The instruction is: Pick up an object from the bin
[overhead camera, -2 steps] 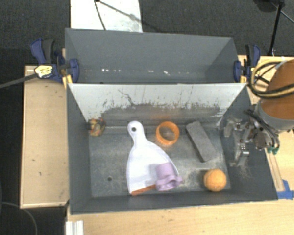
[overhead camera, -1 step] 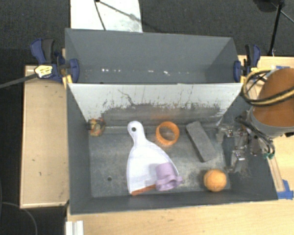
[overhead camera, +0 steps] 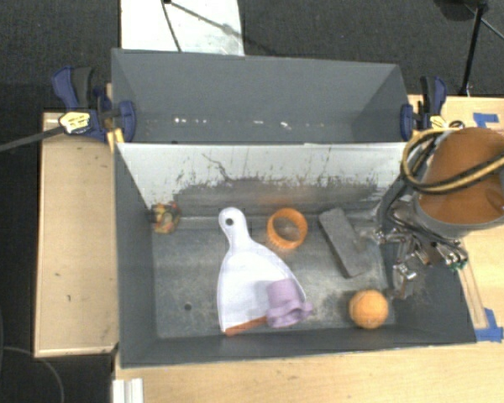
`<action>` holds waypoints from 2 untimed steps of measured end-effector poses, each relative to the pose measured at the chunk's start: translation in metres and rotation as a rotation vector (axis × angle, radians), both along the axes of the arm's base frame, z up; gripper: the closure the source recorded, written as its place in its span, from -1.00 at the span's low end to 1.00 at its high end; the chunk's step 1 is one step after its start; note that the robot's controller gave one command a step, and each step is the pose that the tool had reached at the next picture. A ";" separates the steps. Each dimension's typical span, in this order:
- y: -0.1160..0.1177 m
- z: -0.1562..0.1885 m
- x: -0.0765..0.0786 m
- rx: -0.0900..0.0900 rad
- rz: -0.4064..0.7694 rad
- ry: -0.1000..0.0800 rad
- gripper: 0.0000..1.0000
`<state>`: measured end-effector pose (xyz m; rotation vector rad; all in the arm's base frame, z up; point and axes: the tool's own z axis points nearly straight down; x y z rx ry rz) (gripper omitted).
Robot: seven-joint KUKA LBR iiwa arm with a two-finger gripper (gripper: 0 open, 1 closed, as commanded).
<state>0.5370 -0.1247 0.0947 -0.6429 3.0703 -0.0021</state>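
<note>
I am reading the grey metal bin (overhead camera: 185,267) from its left side across. At the 9 o'clock end of the floor, close to the back wall, a small mottled trinket (overhead camera: 162,217) is sitting alone, too small for me to name better.

Toward the middle a white plastic scoop (overhead camera: 244,280) is lying flat, its handle pointing to 12 o'clock and its blade opening toward 6 o'clock. A lilac plastic piece (overhead camera: 286,302) is resting on the blade's right corner, and a reddish sliver (overhead camera: 245,326) is peeking out at the front edge. At 2 o'clock of the scoop's handle an orange ring (overhead camera: 286,229) is standing open side up.

Right of that, a grey block (overhead camera: 344,242) is lying with its long axis running from 11 to 5 o'clock. An orange ball (overhead camera: 369,309) is sitting near the front wall, at 5 o'clock of the block and apart from it.

The gripper (overhead camera: 403,271) is hanging at the bin's 3 o'clock side; I cannot tell how wide it is set.

Here is what I am weighing. The ball is lying at 7 o'clock of the gripper and near it, and the block's lower end is lying at 9 o'clock, just beside it. I am judging either one the likely pick. The ball is looking free on all sides, while the block and the right wall may be crowding a descent.
</note>
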 end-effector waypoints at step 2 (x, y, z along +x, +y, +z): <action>-0.007 -0.016 -0.037 0.000 0.121 0.002 -1.00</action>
